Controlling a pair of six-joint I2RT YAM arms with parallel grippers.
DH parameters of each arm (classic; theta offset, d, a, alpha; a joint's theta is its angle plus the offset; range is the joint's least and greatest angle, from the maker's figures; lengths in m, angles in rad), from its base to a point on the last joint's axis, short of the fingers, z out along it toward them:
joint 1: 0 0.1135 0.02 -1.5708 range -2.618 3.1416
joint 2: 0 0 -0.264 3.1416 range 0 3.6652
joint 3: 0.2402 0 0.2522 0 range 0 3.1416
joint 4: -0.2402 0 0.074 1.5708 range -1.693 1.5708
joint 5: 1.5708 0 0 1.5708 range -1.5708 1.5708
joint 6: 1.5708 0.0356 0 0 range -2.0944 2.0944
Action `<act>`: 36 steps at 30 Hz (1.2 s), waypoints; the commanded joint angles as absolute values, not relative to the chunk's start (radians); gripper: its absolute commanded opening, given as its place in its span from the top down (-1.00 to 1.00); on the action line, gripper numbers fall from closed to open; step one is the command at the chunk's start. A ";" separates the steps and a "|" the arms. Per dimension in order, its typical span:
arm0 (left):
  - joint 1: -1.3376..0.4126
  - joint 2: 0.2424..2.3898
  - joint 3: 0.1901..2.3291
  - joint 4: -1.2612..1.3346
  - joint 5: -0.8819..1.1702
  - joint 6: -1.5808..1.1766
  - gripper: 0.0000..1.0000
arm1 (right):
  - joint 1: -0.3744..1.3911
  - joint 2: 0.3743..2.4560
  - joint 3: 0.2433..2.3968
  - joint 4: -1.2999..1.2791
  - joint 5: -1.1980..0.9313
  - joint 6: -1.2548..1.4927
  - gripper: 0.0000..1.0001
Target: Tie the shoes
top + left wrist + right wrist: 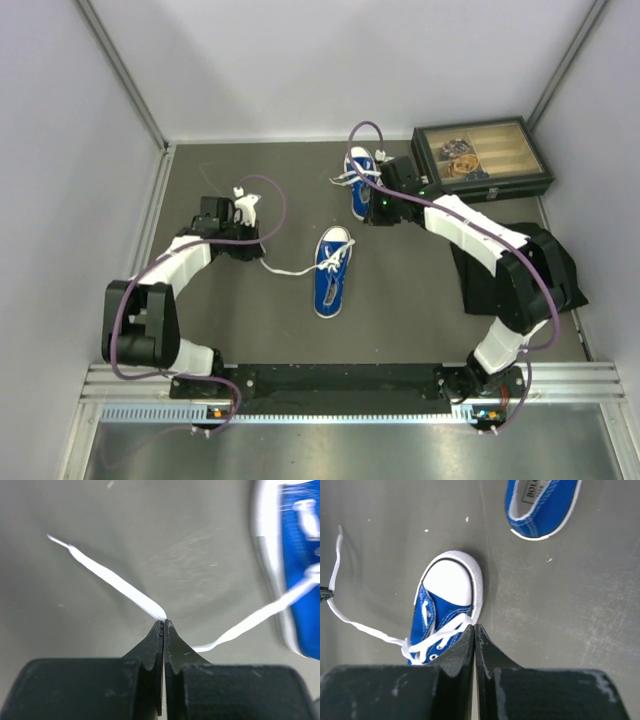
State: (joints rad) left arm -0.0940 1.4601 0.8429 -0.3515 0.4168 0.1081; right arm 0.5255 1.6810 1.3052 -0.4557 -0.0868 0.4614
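Note:
Two blue sneakers lie on the grey table. The near shoe (330,278) is in the middle, toe cap pointing away from me; it also shows in the right wrist view (445,602) and the left wrist view (302,555). The far shoe (360,188) lies behind it, its heel in the right wrist view (542,507). My left gripper (258,256) (164,621) is low to the left, shut on the near shoe's left lace (115,582). My right gripper (372,214) (474,626) is raised over the shoes, shut, with the right lace (455,627) lying loose on the near shoe.
A dark glass-lidded box (482,157) stands at the back right. A black cloth (478,285) lies at the right under my right arm. Grey walls close in the table at the left, back and right.

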 commanded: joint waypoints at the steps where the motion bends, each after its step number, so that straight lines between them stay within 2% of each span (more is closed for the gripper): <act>1: -0.094 1.324 0.810 -0.258 0.587 0.117 1.00 | 0.563 1.667 1.361 -0.393 -0.110 0.480 1.00; 4: -0.098 1.264 0.801 -0.245 0.655 0.114 1.00 | 0.569 1.716 1.402 -0.420 -0.179 0.462 1.00; 5: -0.103 1.261 0.801 -0.247 0.658 0.117 1.00 | 0.568 1.739 1.446 -0.484 -0.195 0.463 0.95; 7: -0.104 1.259 0.804 -0.256 0.664 0.126 1.00 | 0.571 1.792 1.466 -0.523 -0.204 0.486 0.57; 8: -0.104 1.258 0.802 -0.256 0.669 0.126 1.00 | 0.571 1.798 1.462 -0.522 -0.210 0.498 0.20; 11: -0.106 1.262 0.798 -0.256 0.680 0.121 1.00 | 0.577 1.810 1.434 -0.491 -0.198 0.546 -0.14; 17: -0.107 1.267 0.787 -0.242 0.684 0.114 1.00 | 0.577 1.877 1.471 -0.515 -0.155 0.592 -0.32; 25: -0.109 1.284 0.802 -0.232 0.677 0.110 1.00 | 0.578 1.901 1.462 -0.545 -0.212 0.606 -0.21; 28: -0.109 1.293 0.808 -0.229 0.677 0.109 1.00 | 0.577 1.882 1.442 -0.545 -0.221 0.607 -0.05; 30: -0.109 1.296 0.808 -0.229 0.672 0.109 1.00 | 0.575 1.872 1.428 -0.543 -0.219 0.609 0.20; 31: -0.109 1.295 0.808 -0.230 0.673 0.112 1.00 | 0.575 1.861 1.428 -0.545 -0.209 0.606 0.44; 33: -0.109 1.287 0.810 -0.235 0.672 0.115 1.00 | 0.575 1.847 1.427 -0.552 -0.195 0.597 0.64; 34: -0.109 1.285 0.808 -0.233 0.672 0.117 1.00 | 0.568 1.838 1.428 -0.555 -0.187 0.591 0.90; 35: -0.109 1.281 0.810 -0.239 0.672 0.115 1.00 | 0.563 1.835 1.430 -0.563 -0.184 0.586 1.00; 36: -0.109 1.281 0.811 -0.242 0.670 0.120 1.00 | 0.558 1.833 1.430 -0.563 -0.181 0.580 1.00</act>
State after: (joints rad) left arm -0.1055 1.2934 0.7906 -0.2752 0.6575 0.1074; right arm 0.5621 1.9087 1.4269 -0.5510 -0.2028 0.5968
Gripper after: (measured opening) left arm 0.009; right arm 0.032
